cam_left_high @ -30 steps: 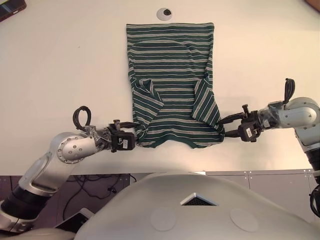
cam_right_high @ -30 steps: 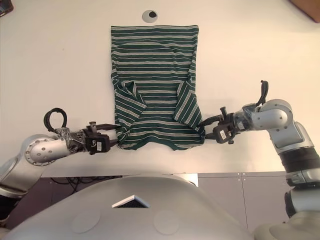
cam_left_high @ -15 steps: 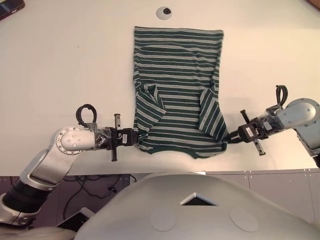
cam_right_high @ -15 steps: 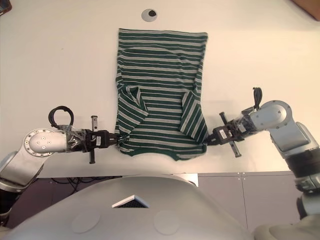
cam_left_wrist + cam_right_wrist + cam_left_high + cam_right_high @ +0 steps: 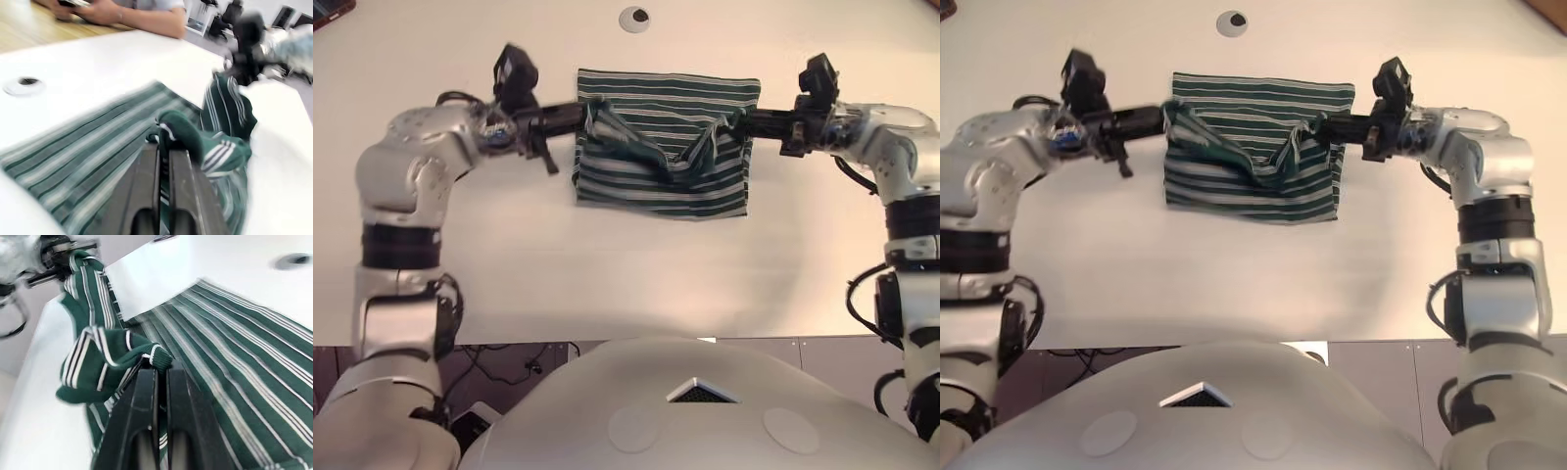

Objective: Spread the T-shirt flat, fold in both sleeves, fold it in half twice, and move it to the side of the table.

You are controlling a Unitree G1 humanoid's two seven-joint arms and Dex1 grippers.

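Head views: T-shirt (image 5: 685, 186) lies on the worktop (image 5: 607, 264) toward the far side, near a round grommet (image 5: 633, 18), with the near half doubled over the far half. Left tool (image 5: 586, 114) is clenched on the shirt's left corner. Right tool (image 5: 740, 118) is clenched on the right corner (both corners bunched up). Left wrist view: fingers (image 5: 181, 186) are pinched together on a green striped fold. Right wrist view: same, pinched on a ribbed edge, striped cloth spread beyond.

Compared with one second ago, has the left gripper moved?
Yes. The left gripper went across the table toward the round hole, pulling the T-shirt along.
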